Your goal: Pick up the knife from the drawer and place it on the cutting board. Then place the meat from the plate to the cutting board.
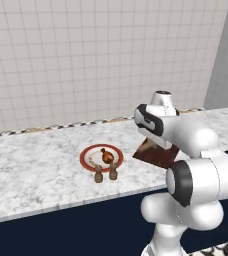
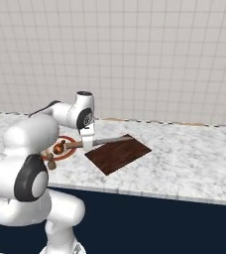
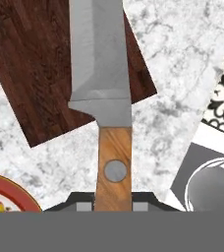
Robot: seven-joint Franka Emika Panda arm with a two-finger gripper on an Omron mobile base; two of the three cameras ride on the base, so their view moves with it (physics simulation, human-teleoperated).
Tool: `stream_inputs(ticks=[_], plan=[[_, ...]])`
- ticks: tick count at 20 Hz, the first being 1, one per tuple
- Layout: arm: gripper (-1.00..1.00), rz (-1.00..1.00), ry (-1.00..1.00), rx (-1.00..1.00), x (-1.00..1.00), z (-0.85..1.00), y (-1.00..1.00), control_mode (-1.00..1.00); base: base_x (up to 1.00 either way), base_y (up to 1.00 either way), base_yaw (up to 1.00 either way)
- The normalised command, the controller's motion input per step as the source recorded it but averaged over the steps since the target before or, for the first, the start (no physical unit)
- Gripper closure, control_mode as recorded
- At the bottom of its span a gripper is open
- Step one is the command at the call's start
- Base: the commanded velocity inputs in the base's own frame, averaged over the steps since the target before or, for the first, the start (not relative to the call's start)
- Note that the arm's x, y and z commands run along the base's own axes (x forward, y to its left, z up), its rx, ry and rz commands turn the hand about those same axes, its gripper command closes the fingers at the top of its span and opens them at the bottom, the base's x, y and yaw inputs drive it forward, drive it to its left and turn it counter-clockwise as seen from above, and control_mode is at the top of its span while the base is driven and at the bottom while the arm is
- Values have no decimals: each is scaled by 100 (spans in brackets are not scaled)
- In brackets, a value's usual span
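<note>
While the left base view hides my grip behind my arm, it shows the meat [image 1: 106, 156] on the plate [image 1: 88, 152]. In the right base view my gripper [image 2: 86, 144] clenches the knife [image 2: 107, 141], blade over the cutting board [image 2: 119, 155]. The hand view shows the wooden handle pinched, stiff, light, likely slippery.

We are counting one knife [image 3: 104, 93], one cutting board [image 2: 118, 154], one plate [image 1: 88, 157], and one piece of meat [image 1: 106, 155] on it. We are tallying two brown shakers [image 1: 99, 175] standing at the plate's near edge, one marble counter [image 1: 31, 170], and one gripper [image 3: 113, 201].
</note>
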Motion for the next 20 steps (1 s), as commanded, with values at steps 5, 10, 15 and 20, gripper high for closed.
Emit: stream_inputs(ticks=[5, 10, 15, 20], plan=[[100, 0, 6, 0, 54, -52, -35, -100, 0, 0, 0], [100, 0, 7, 0, 51, -64, -14, -100, 0, 0, 0], [100, 0, 2, 0, 55, -51, -19, -100, 0, 0, 0], [100, 0, 0, 0, 27, -32, -1, -100, 0, 0, 0]])
